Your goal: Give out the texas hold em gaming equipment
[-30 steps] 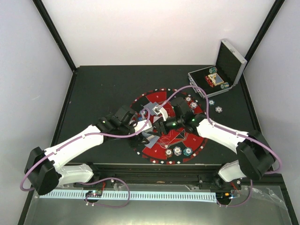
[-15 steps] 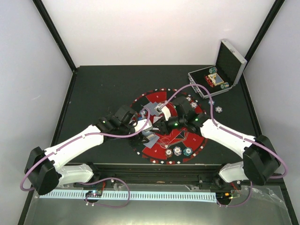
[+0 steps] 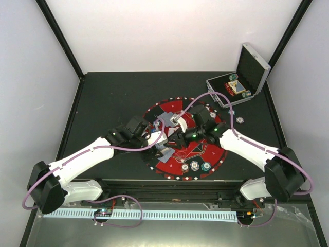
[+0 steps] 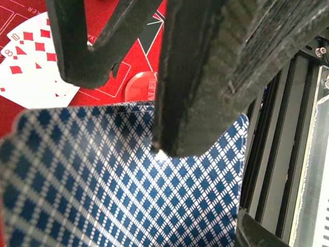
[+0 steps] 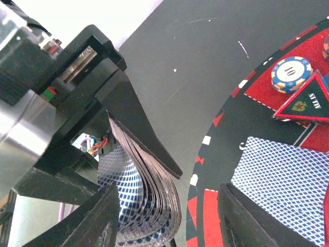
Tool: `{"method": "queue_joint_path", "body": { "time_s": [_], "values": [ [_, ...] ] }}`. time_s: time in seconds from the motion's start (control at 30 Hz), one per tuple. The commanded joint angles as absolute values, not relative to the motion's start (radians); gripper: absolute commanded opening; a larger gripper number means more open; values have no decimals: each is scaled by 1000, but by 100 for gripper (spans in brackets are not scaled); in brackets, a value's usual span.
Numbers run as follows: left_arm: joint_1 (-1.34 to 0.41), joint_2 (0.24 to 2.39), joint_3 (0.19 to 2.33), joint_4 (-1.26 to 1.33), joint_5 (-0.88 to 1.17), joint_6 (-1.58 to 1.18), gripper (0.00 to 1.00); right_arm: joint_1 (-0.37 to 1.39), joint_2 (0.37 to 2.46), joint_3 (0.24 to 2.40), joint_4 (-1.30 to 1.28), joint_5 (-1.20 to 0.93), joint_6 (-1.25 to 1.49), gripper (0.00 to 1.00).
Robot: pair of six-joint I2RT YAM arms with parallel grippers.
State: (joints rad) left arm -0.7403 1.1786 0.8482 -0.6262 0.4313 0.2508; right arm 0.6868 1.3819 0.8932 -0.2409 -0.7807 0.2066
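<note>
My left gripper is shut on a deck of playing cards with blue-checked backs, over the left half of the mat. One finger presses on the top card. In the right wrist view the deck is bent, and its free edge lies between the spread fingers of my right gripper, which is open. Face-up diamond cards and an orange disc lie on the mat. A face-down card, a blue-white chip and the black triangle marker lie there too.
The round red-and-black mat lies mid-table, with three chips along its near edge. Two chips lie on the black table to its right. The open silver case stands at the back right, with chips inside.
My right gripper has hardly moved and is still beside the deck held by the left gripper. The left arm has hardly moved.
</note>
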Motion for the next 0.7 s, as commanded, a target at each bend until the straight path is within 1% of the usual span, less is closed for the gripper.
{"method": "queue_joint_path", "body": {
  "time_s": [0.0, 0.23, 0.3, 0.43, 0.5, 0.67],
  "values": [
    [-744, 1182, 871, -627, 449, 253, 38, 692, 1415, 937, -211, -862, 209, 54],
    [-744, 1180, 873, -628, 449, 255, 38, 731, 1508, 990, -215, -842, 195, 55],
    [-744, 1177, 873, -627, 449, 255, 38, 736, 1526, 998, -228, -805, 188, 51],
    [-743, 1174, 872, -627, 446, 255, 38, 723, 1523, 982, -260, -663, 167, 44],
    [-744, 1173, 872, -626, 447, 254, 38, 690, 1514, 964, -260, -643, 167, 41],
    [-743, 1171, 873, -627, 447, 255, 38, 638, 1491, 950, -285, -621, 139, 38]
  ]
}}
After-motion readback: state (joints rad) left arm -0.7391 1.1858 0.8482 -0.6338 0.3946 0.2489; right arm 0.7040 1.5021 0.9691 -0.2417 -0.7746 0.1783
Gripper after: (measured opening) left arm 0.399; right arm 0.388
